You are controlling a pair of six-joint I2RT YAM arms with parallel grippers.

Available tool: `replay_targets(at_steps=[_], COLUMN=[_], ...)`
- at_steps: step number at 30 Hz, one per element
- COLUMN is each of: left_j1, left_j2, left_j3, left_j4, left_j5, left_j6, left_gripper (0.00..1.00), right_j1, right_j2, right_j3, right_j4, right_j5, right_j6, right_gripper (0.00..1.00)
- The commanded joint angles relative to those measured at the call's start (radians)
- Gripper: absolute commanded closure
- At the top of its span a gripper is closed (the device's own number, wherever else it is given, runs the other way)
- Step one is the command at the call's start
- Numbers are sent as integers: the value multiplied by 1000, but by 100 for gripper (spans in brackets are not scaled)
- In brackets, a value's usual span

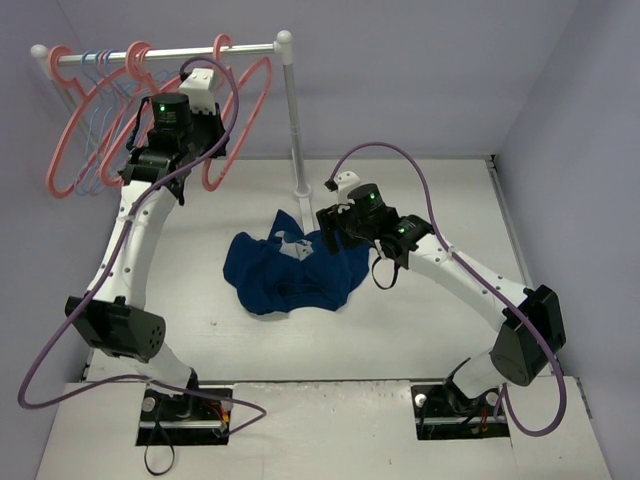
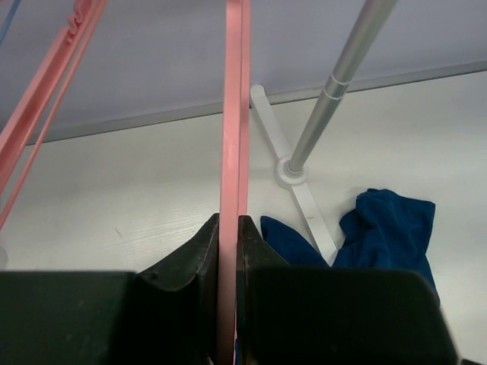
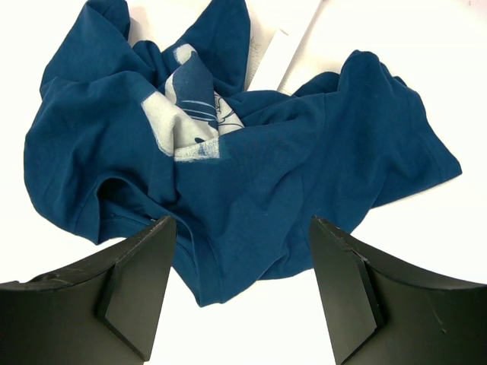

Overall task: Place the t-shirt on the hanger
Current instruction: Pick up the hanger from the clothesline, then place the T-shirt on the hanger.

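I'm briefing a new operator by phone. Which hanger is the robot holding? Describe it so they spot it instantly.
Find the clothes rail at the back left of the table. Of the hangers on it, take the salmon-pink hanger nearest the upright pole. It hangs apart from the pink and light-blue bunch toward the rail's other end, and only it is clamped in the left gripper.
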Motion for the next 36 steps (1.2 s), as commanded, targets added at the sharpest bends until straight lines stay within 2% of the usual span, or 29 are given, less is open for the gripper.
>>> replay_targets(at_steps=[1, 9, 12, 16, 19, 20, 21, 22, 23, 24, 28, 32, 36], left_j1=[0, 0, 0, -1, -2, -2, -2, -2, -2, -3, -4, -14, -26], left_j2=[-141, -240, -302, -414, -553, -553, -613, -642, -671, -724, -815, -837, -838], left_j3=[-1, -60, -161, -376, -557, -558, -618, -645, -645, -710, -796, -843, -865], left_j4=[101, 62, 59, 64, 55, 55, 36, 23, 22, -11, -62, -76, -79], left_j5=[53, 43, 41, 35, 46, 46, 45, 51, 60, 84, 169, 256, 278], left_j6=[26, 34, 19, 8, -2, -2, -1, 4, 8, 10, 26, 41, 64], left_gripper=[100, 100, 100, 100, 100, 100, 100, 100, 100, 100, 100, 100, 100], right_j1=[-4, -4, -4, 1, 19, 19, 40, 56, 66, 86, 121, 149, 153], right_j2=[-51, -49, -47, -38, -20, -20, -14, -14, -10, -8, -4, 16, 24], right_j3=[9, 19, 13, -9, -46, -56, -82, -98, -116, -156, -257, -320, -373], right_j4=[43, 42, 44, 50, 69, 74, 88, 94, 100, 110, 139, 143, 146], right_j5=[4, -1, 9, 13, 11, 11, 22, 32, 41, 57, 91, 89, 105], right_j6=[-10, -21, -13, 25, 84, 84, 103, 104, 123, 140, 193, 203, 241], right_gripper=[33, 33, 33, 35, 39, 39, 49, 52, 54, 56, 56, 57, 56])
